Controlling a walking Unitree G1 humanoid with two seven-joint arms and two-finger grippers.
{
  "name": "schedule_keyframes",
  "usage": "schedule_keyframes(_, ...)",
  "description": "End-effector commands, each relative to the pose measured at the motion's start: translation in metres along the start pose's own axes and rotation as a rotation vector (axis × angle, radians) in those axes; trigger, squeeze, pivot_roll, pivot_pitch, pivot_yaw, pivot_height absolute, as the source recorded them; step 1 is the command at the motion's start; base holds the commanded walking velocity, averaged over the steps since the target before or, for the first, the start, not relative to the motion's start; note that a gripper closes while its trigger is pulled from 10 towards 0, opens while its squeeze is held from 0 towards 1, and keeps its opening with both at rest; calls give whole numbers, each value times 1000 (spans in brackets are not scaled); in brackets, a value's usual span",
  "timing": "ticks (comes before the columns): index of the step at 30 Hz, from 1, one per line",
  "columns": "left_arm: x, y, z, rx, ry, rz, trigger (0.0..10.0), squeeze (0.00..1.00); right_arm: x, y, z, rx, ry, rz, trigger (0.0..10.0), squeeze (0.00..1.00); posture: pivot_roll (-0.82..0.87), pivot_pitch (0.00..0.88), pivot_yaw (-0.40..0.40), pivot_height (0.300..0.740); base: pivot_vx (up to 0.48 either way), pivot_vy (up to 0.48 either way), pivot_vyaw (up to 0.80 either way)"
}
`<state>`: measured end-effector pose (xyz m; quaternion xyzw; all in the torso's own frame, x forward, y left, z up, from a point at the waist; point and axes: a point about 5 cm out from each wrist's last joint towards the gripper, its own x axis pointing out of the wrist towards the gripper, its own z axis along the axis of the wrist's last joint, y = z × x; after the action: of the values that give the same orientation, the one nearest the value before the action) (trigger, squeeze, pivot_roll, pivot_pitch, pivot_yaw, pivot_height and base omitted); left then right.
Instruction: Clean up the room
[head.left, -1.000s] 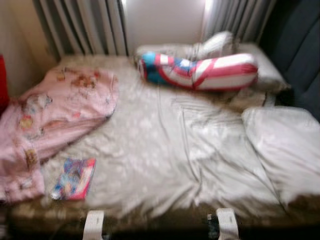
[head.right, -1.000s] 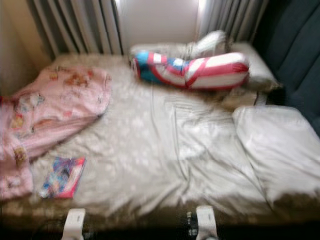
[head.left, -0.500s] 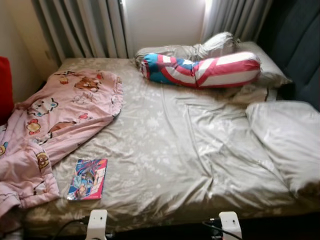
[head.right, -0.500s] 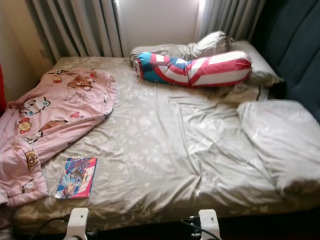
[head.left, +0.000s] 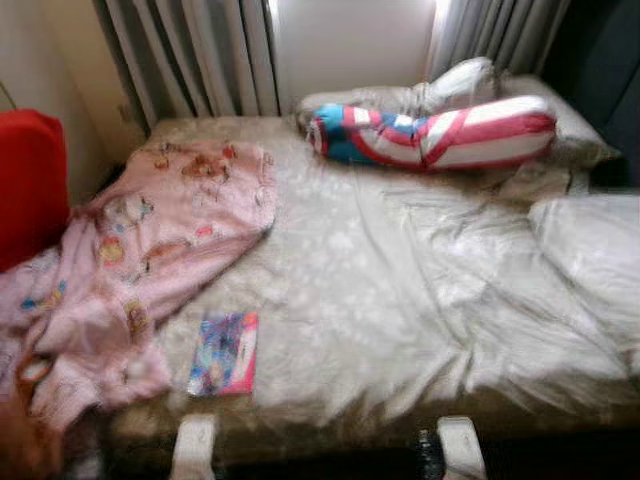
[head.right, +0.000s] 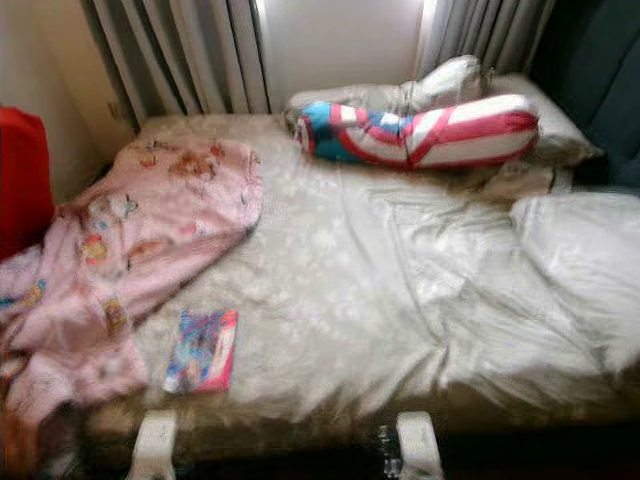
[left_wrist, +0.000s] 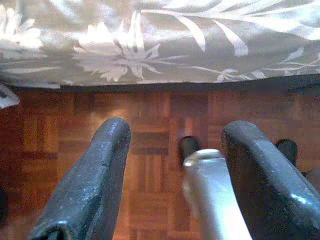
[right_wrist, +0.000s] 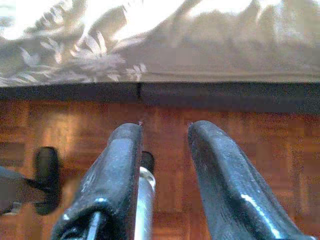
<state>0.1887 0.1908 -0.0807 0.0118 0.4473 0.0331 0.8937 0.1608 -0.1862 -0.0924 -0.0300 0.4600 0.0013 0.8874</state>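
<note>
A colourful book (head.left: 224, 352) lies flat on the bed's grey floral sheet (head.left: 400, 300), near the front edge on the left. Just left of it a pink cartoon-print blanket (head.left: 150, 240) lies crumpled and spills over the bed's left side. A red, white and blue bolster (head.left: 435, 132) rests at the head of the bed against grey pillows. My left gripper (left_wrist: 177, 127) hangs open over the wooden floor beside the bed's edge, with nothing between its fingers. My right gripper (right_wrist: 165, 129) hangs open the same way.
A white pillow (head.left: 590, 250) lies at the right side of the bed. A red object (head.left: 30, 180) stands by the wall at the left. Grey curtains (head.left: 190, 55) hang behind the bed. Wood parquet (left_wrist: 150, 165) runs under the bed's overhanging sheet.
The whole picture has shifted right and blurred, so the camera has turned left; more of the red object and blanket shows. Nothing on the bed has moved.
</note>
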Motion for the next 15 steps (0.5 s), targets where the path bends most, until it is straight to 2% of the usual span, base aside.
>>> schedule_keyframes(1, -1, 9, -2, 5, 9, 20, 10000, 0, 2, 7, 7, -4, -23, 17, 10000, 0, -131, 0, -9, 740, 0, 307, 0)
schedule_keyframes(10, -1, 9, -1, 5, 9, 20, 10000, 0, 2, 9, 8, -14, -26, 20, 10000, 0, -130, 0, -9, 740, 0, 307, 0)
schedule_keyframes(15, -1, 9, -1, 4, 9, 20, 10000, 0, 3, 16, 11, -19, -35, 30, 10000, 0, -129, 0, -9, 740, 0, 304, 0)
